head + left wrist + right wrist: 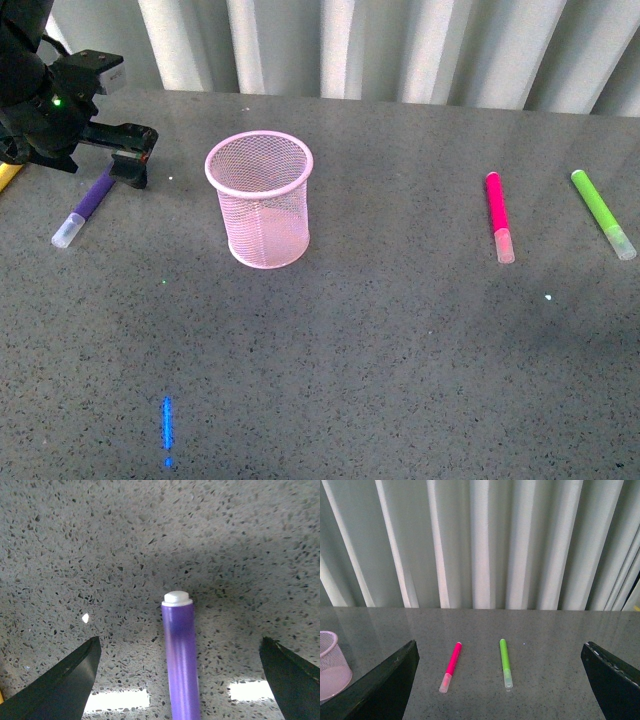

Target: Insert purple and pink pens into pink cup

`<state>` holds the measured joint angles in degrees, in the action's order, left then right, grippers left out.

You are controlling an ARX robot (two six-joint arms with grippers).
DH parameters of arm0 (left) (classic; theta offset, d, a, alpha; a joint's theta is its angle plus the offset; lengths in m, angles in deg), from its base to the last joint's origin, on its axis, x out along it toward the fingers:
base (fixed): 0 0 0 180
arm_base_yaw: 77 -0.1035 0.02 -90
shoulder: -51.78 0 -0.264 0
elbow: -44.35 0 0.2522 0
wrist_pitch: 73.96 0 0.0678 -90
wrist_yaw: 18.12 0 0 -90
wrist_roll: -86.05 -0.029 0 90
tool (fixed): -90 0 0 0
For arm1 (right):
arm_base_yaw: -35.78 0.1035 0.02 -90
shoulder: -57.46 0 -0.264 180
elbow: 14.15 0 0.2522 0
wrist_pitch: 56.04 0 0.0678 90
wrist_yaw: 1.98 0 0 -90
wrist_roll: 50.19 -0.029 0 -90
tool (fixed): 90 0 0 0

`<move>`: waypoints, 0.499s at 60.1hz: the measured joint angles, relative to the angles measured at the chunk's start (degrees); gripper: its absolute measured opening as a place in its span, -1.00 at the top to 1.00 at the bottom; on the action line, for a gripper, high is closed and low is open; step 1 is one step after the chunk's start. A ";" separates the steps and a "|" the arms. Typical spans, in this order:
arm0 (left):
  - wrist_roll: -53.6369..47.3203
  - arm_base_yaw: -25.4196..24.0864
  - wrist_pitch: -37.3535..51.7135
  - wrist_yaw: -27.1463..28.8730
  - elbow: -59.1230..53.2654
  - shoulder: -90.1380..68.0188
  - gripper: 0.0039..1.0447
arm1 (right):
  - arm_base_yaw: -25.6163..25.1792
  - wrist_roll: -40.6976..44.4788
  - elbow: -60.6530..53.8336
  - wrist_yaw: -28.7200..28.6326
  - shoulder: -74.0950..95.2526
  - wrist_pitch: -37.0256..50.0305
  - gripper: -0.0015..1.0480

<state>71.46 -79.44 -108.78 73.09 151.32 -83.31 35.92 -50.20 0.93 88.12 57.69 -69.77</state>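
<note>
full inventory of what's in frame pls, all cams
pink cup: 1, pale pink mesh, upright, left of table centre
purple pen: 1, purple with clear cap, lying left of the cup
pink pen: 1, hot pink, lying right of the cup
green marker: 1, lime, lying right of the pink pen, apart from it
yellow object: 1, far left edge, mostly cut off
blue light streak: 1, on the table near the front
table: 1, grey speckled
curtain: 1, pale, behind the table
left claw: 1, black, open, straddling the purple pen
right claw: 1, black, open, empty, seen only in its wrist view
</note>
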 joint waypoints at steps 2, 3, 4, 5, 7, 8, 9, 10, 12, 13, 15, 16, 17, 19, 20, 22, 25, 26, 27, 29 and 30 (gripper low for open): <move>0.04 -0.07 -0.02 0.00 0.26 -0.22 -0.88 | 0.00 0.00 0.00 0.00 0.00 0.00 -0.87; 0.02 -0.13 -0.07 0.02 0.48 -0.35 -0.88 | 0.00 0.00 0.00 0.00 0.00 0.00 -0.87; 0.02 -0.13 -0.09 0.00 0.52 -0.39 -0.88 | 0.00 0.00 0.00 0.00 0.00 0.00 -0.87; 0.02 -0.15 -0.11 -0.11 0.63 -0.50 -0.88 | 0.00 0.00 0.00 0.00 0.00 0.00 -0.87; 0.02 -0.17 -0.26 -0.24 0.87 -0.70 -0.88 | 0.00 0.00 0.00 0.00 0.00 0.00 -0.87; 0.04 -0.17 -0.42 -0.31 0.98 -0.81 -0.88 | 0.00 0.00 0.00 0.00 0.00 0.00 -0.87; 0.04 -0.17 -0.44 -0.35 1.03 -0.87 -0.88 | 0.00 0.00 0.00 0.00 0.00 0.00 -0.87; 0.07 -0.17 -0.44 -0.37 1.07 -0.92 -0.88 | 0.00 0.00 0.00 0.00 0.00 0.00 -0.87; 0.07 -0.17 -0.46 -0.35 1.18 -1.01 -0.88 | 0.00 0.00 0.00 0.00 0.00 0.00 -0.87; 0.07 -0.17 -0.50 -0.37 1.22 -1.03 -0.88 | 0.00 0.00 0.00 0.00 0.00 0.00 -0.87; 0.07 -0.15 -0.70 -0.52 1.36 -1.14 -0.88 | 0.00 0.00 0.00 0.00 0.00 0.00 -0.87; 0.09 -0.15 -0.87 -0.61 1.49 -1.22 -0.88 | 0.00 0.00 0.00 0.00 0.00 0.00 -0.87; 0.11 -0.15 -0.98 -0.68 1.57 -1.25 -0.88 | 0.00 0.00 0.00 0.00 0.00 0.00 -0.87; 0.11 -0.13 -1.05 -0.70 1.66 -1.33 -0.84 | 0.00 0.00 0.00 0.00 0.00 0.00 -0.87; 0.17 -0.13 -1.05 -0.72 1.66 -1.36 -0.81 | 0.00 0.00 0.00 0.00 0.00 0.00 -0.87; 0.35 -0.07 -1.29 -1.31 1.75 -1.46 -0.67 | 0.00 0.00 0.00 0.00 0.00 0.00 -0.87; 0.79 0.11 -2.32 -1.40 2.14 -1.66 -0.47 | 0.00 0.00 0.00 0.00 0.00 0.00 -0.87; 0.81 0.24 -2.49 -1.38 2.25 -1.70 -0.40 | 0.00 0.00 0.00 0.00 0.00 0.00 -0.87; 0.79 0.28 -2.60 -1.36 2.32 -1.75 -0.36 | 0.00 0.00 0.00 -0.02 0.00 0.00 -0.87; 0.79 0.46 -2.99 -1.18 2.43 -1.79 -0.26 | 0.00 0.00 0.00 0.00 0.00 0.00 -0.87; 0.76 0.55 -3.26 -1.05 2.51 -1.84 -0.19 | 0.00 0.00 0.00 0.00 0.00 0.00 -0.87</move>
<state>72.23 -78.89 -112.03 72.04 153.83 -85.14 35.92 -50.20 0.93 88.12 57.69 -69.77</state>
